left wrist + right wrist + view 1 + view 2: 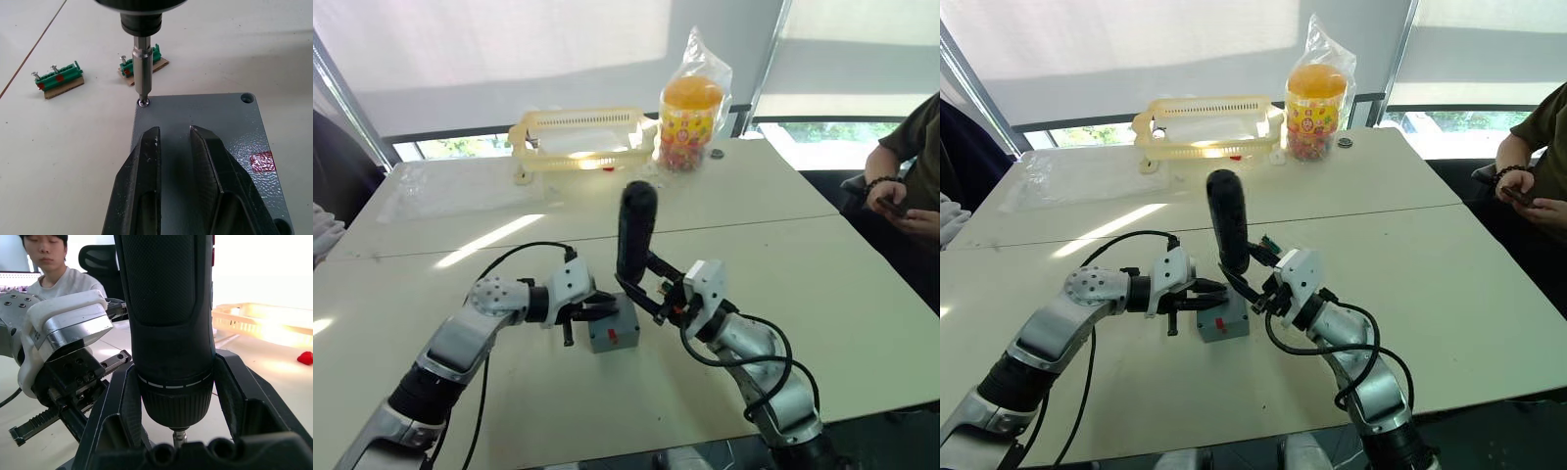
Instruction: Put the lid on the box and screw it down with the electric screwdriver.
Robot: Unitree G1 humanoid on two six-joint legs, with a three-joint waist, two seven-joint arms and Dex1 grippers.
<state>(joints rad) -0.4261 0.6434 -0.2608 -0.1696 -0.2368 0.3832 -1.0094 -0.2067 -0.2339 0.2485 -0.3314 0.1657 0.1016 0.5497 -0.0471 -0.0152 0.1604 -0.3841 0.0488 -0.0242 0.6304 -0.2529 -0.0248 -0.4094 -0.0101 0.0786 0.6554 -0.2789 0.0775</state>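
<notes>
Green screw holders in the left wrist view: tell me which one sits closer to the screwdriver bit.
The green holder partly hidden behind the screwdriver bit. The other green holder lies apart, farther out on the table.

A pale yellow slotted plastic tray [579, 140] sat at the far side of the white counter [773, 206], beside a bagged orange-lidded candy jar [689, 122]. Two small green terminal blocks [57, 84] lay on the counter, apart. A person [911, 186] sat alongside.

Upright electric screwdriver [635, 235] bit in lid [205, 122] corner
</notes>
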